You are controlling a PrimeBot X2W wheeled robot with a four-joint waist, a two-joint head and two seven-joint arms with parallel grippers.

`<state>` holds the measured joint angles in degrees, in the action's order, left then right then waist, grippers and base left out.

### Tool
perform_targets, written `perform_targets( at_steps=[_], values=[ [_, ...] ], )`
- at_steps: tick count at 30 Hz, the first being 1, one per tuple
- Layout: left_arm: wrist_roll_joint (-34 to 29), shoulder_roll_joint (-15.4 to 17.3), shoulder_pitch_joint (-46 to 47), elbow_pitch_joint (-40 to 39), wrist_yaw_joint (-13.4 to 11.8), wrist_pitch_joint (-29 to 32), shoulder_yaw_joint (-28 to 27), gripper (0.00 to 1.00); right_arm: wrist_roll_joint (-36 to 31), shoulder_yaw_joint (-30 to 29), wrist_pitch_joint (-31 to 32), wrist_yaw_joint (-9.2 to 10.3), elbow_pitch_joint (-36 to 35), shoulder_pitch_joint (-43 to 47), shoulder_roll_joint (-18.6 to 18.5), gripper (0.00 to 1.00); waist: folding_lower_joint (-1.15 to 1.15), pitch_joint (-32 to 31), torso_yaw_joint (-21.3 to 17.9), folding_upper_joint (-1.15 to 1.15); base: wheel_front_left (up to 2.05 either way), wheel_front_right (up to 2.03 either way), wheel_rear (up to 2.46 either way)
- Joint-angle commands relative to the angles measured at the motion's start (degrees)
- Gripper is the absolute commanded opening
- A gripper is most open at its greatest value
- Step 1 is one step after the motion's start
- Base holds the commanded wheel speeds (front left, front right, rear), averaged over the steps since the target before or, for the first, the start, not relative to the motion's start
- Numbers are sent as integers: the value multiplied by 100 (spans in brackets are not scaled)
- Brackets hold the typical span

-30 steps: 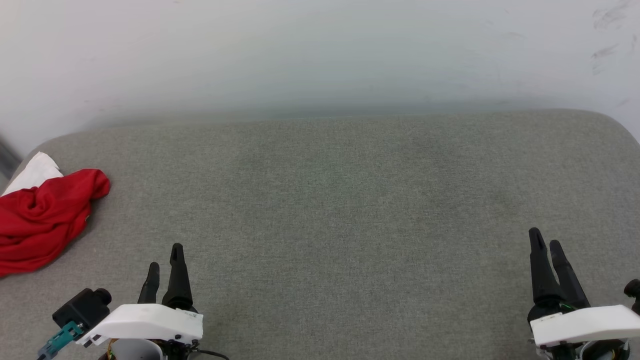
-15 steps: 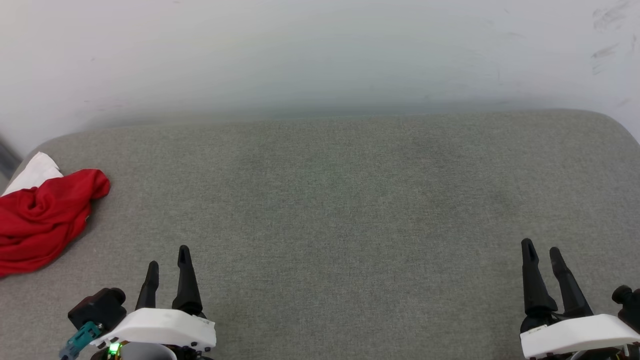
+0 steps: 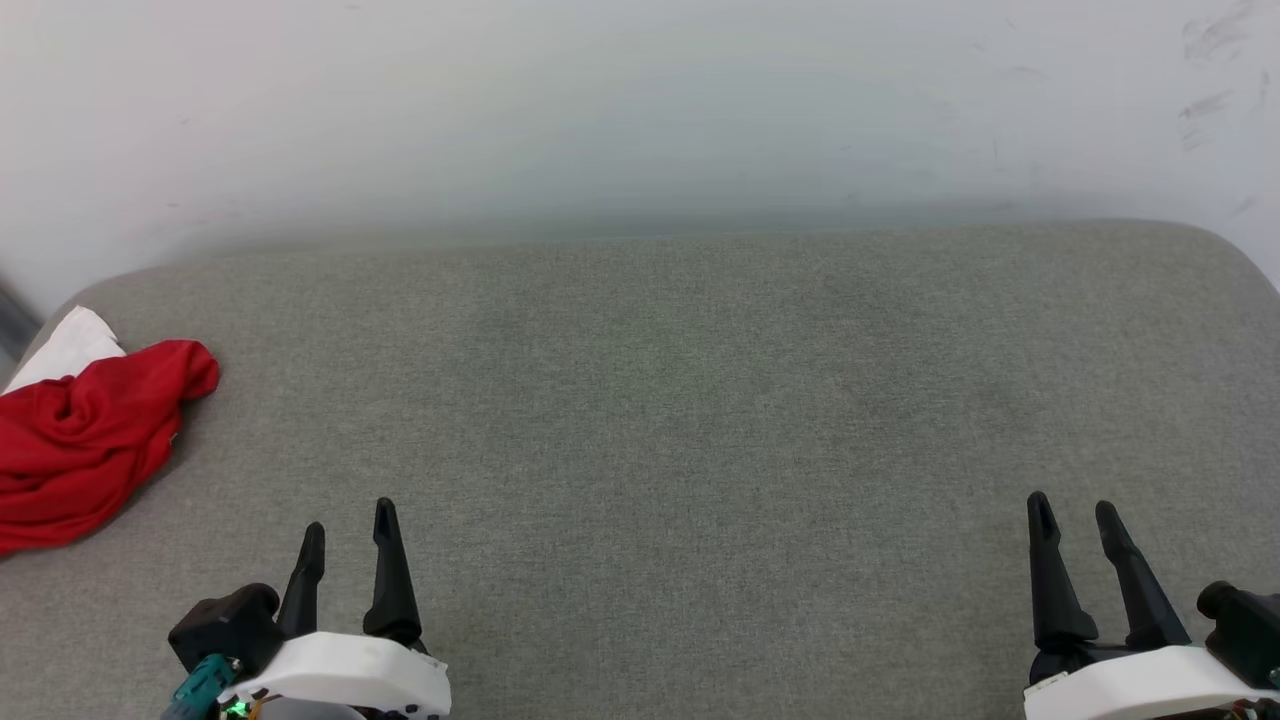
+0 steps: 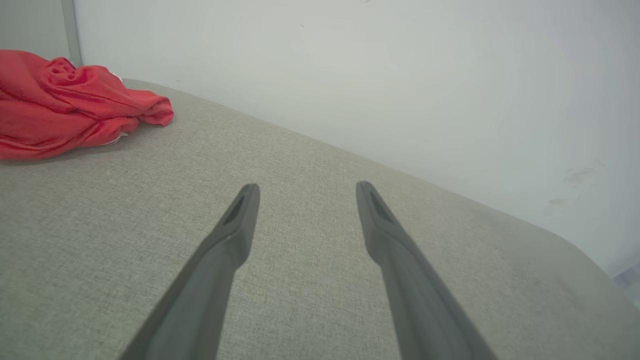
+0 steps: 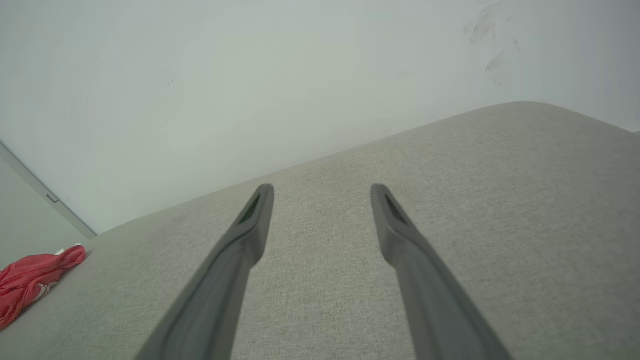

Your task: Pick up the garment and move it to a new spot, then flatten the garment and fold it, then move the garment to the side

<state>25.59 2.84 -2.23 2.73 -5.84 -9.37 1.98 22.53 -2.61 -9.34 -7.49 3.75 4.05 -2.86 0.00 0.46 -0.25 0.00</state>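
Standing by the rig, I see the crumpled red soft-fabric T-shirt [image 3: 85, 440], one white sleeve showing, heaped at the left edge of the grey fabric-covered worktop [image 3: 700, 400] and running off the head view's border. It lies ahead and to the left of the left gripper [image 3: 349, 518], well apart from it, its bulk stretched diagonally from the near left toward the pale wall [image 3: 640, 100]. The right gripper [image 3: 1072, 505] waits near the opposite side, much farther off. Both pairs of fingers are spread and hold nothing. The left arm looks the natural reach, and the bare middle leaves ample room for spreading the cloth.
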Motion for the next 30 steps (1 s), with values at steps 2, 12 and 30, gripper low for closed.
perform_targets(
  at_steps=[2, 12, 30],
  values=[
    [-190, 14, -52, -75, 28, -70, 32, 100, -220, 26, -71, 0, -103, 48, -5, 100, 0, -5, 4, 0, 0, 0, 0],
    [-635, 8, -181, -64, 139, -207, 59, 100, -719, 101, -202, 0, -230, 162, -4, 100, 0, -30, 15, 0, 0, 0, 0],
    [-1355, 7, -322, -10, 71, -416, 134, 100, -1399, 87, -417, 0, -502, 361, -4, 100, 0, -73, 10, 0, 0, 0, 0]
  ],
)
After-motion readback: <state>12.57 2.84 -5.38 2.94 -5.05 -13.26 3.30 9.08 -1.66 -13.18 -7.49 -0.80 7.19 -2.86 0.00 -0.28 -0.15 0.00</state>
